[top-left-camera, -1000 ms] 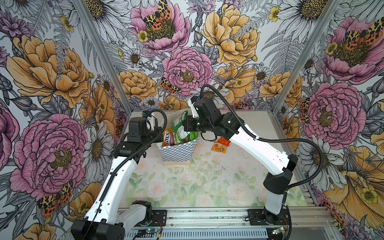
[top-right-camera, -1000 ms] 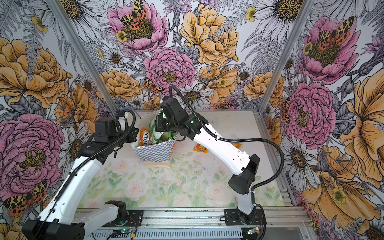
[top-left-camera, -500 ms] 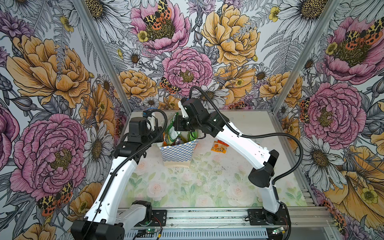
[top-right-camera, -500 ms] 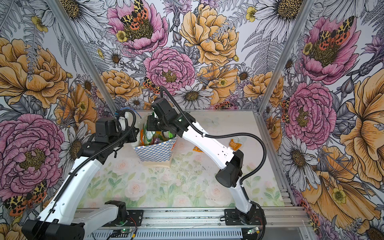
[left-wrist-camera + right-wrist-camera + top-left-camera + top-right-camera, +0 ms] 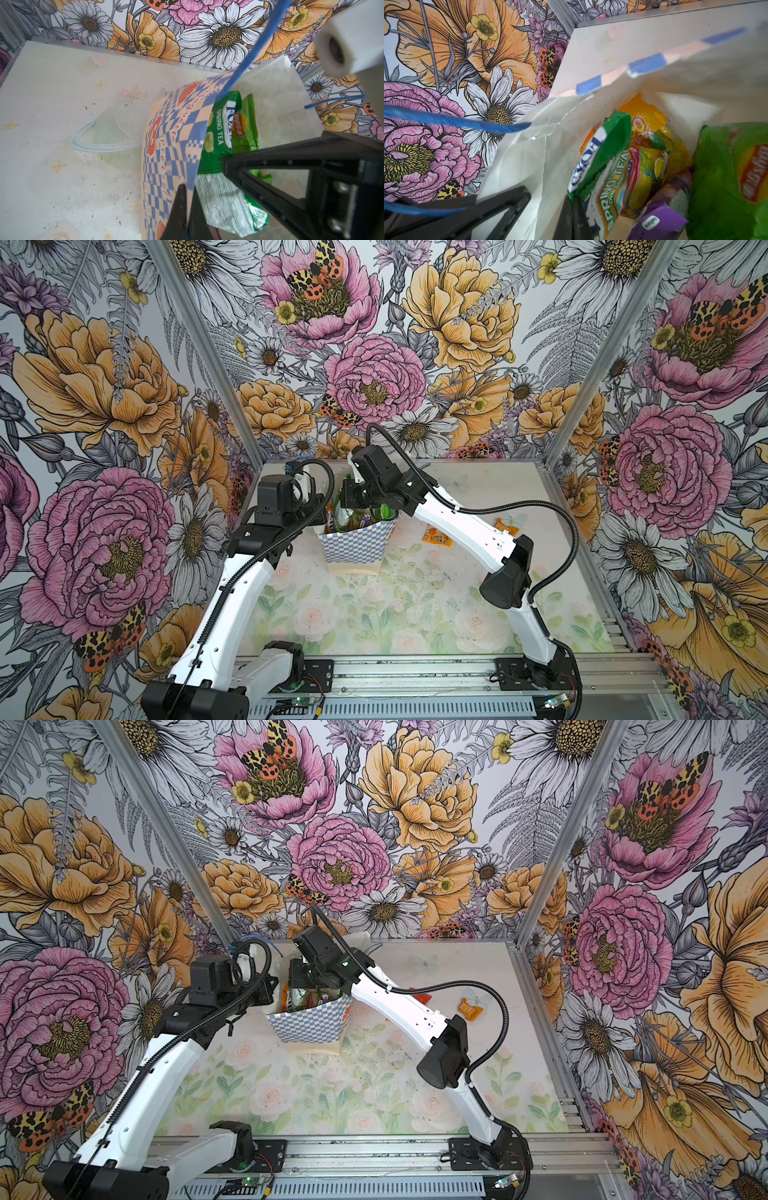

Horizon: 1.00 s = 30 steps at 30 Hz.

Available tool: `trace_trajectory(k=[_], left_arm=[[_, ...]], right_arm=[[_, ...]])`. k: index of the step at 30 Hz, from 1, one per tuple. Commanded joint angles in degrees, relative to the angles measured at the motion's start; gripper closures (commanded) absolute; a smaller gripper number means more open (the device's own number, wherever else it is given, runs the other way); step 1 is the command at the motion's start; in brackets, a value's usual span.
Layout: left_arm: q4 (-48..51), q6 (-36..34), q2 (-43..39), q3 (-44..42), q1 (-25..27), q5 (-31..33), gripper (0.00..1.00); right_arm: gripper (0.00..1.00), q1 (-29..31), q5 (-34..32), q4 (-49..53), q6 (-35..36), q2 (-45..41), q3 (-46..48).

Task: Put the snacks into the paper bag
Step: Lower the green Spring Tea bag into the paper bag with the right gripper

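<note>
The paper bag stands upright on the bench with its mouth open. Inside it sit a bright green bag, a yellow-orange bag and a purple pack. A green-white packet sits in the bag's mouth, pinched at its edge by the clenched right gripper. The left gripper is clamped on the bag's checkered wall near the rim. In both top views, two orange sachets lie on the bench to the right of the bag, apart from it.

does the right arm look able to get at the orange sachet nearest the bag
Probably not yet: the right end effector is in the paper bag, shut on the green-white packet. The orange sachet lies uncovered nearby.
</note>
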State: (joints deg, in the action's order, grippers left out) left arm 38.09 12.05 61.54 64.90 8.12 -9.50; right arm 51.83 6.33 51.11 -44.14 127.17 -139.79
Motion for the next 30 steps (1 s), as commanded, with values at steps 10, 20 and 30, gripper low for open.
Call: trace_trajectory(k=[10, 20, 30], left_arm=[[-5.24, 0.35, -2.22, 0.15, 0.24, -0.22, 1.0], [-5.22, 0.25, -2.39, 0.1, 0.23, 0.01, 1.0], [-5.14, 0.39, -2.13, 0.03, 0.23, 0.56, 1.0]], right_arm=[[1.0, 0.44, 0.11, -2.34, -0.06, 4.54, -3.1], [0.71, 0.2, 0.25, -2.26, 1.79, 4.27, -5.41], [0.45, -0.05, -2.53, 1.33, 5.5, -2.1, -5.41]])
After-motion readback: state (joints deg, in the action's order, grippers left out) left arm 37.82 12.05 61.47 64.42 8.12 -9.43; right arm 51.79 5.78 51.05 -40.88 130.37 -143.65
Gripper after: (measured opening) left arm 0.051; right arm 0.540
